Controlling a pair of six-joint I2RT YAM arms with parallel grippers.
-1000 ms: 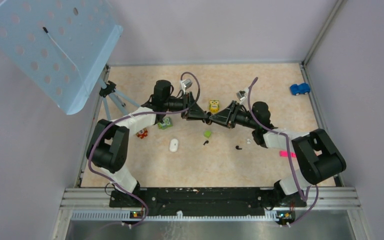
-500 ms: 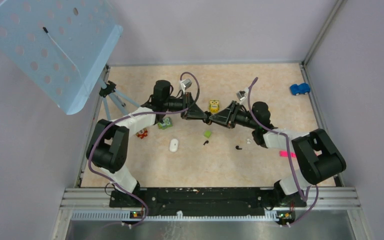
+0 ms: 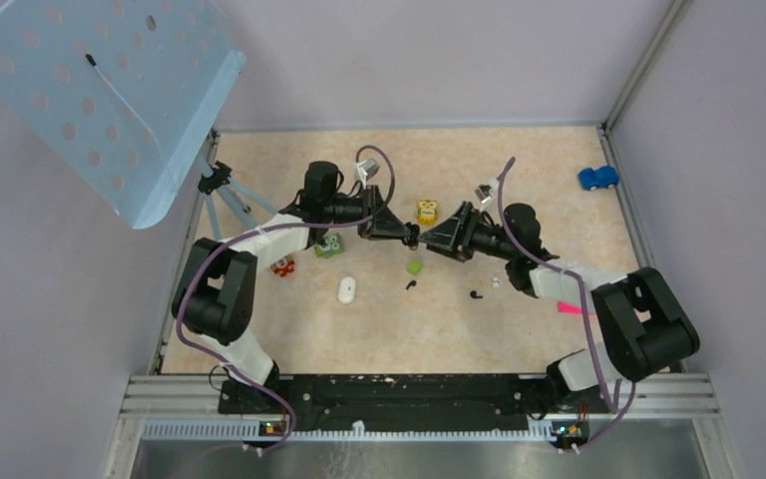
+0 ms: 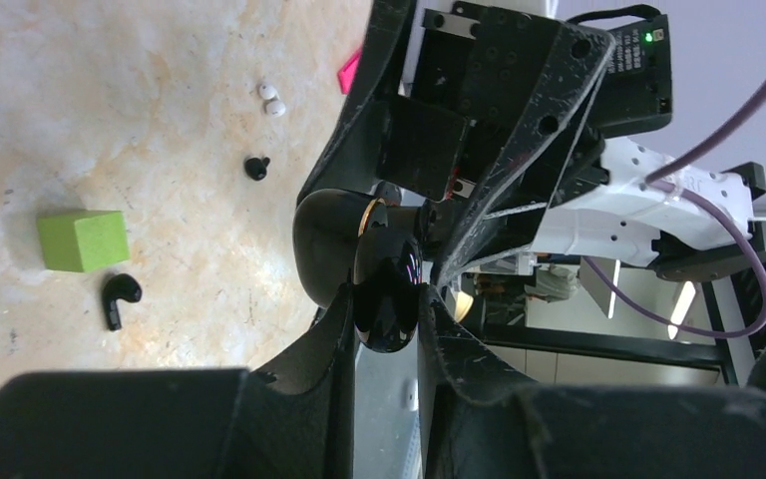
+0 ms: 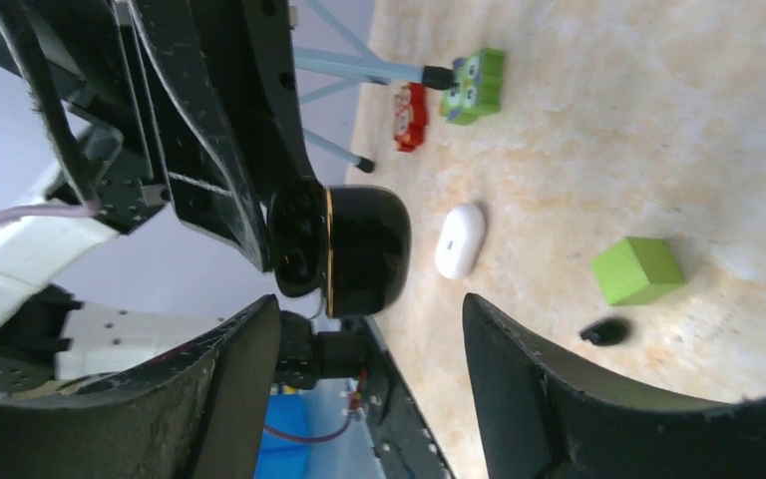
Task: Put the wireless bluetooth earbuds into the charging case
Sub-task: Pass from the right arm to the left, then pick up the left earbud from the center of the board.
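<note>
A rounded black charging case with a gold ring hangs in mid-air above the middle of the table. My left gripper is shut on its glossy end. My right gripper faces it, open, with its fingers spread wide on either side of the case and not touching it. In the top view both grippers meet at the case. Two tiny black earbuds lie on the table below, one by the green cube and the other further right. The left wrist view shows both earbuds.
A white oval pod lies left of the earbuds. A yellow toy, a green block toy, an orange toy and a small tripod stand near the left arm. A blue car sits far right, a pink strip by the right arm.
My right gripper has opened and let go of the charging case. My left gripper has closed tighter on it. Both arms have barely moved.
</note>
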